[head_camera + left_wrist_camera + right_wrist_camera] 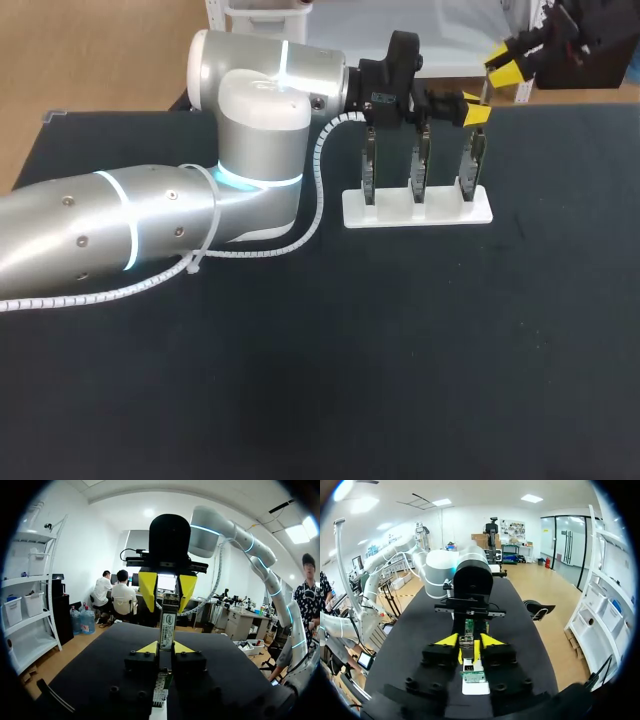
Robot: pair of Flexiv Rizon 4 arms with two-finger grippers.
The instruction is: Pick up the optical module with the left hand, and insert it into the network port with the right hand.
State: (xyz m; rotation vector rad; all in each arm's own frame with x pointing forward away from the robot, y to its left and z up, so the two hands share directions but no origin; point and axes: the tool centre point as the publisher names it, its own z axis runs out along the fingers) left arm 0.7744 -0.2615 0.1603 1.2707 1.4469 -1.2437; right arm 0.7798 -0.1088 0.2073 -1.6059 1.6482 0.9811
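Observation:
The optical module [167, 622], a slim metal bar with a label, is held at its near end by my left gripper [165, 648], which is shut on it. My right gripper [168, 587] faces it from the other side, its yellow fingers [148, 586] closing around the module's far end. From the right wrist, the module [466, 641] sits between the yellow tips of my right gripper [468, 645]. Seen from above, both grippers meet over the right end of the white stand [418, 208]: my left gripper [475, 113] and my right gripper [505, 65]. The stand carries three upright network ports [417, 163].
The stand shows right under both grippers, with its white base [475, 686] and a green board [473, 676]. My bulky left arm [250, 130] crosses the table's left half. The black tabletop [400, 350] stretches bare in front of the stand.

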